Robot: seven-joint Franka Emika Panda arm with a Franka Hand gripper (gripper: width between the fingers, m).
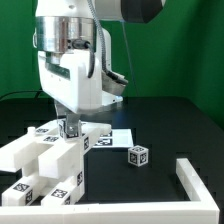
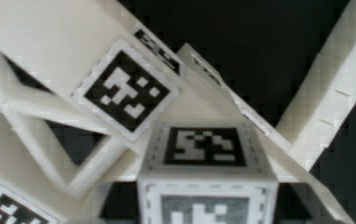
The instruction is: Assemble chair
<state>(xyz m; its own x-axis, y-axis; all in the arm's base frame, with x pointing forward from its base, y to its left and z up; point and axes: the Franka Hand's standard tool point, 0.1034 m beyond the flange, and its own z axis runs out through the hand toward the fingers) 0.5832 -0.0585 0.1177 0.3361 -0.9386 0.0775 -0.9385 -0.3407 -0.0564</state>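
The partly built chair, made of chunky white pieces with black-and-white tags, sits at the exterior view's lower left. My gripper reaches straight down onto its top and is shut on a small white tagged block that rests against the assembly. In the wrist view this block fills the middle, tags on two of its faces, with the chair's white cross-braced frame slanting around and behind it. The fingers themselves are visible there at the bottom edge, on both sides of the block.
A loose white tagged cube lies on the black table to the exterior view's right of the chair. The marker board lies behind it. A low white L-shaped rail borders the exterior view's lower right corner.
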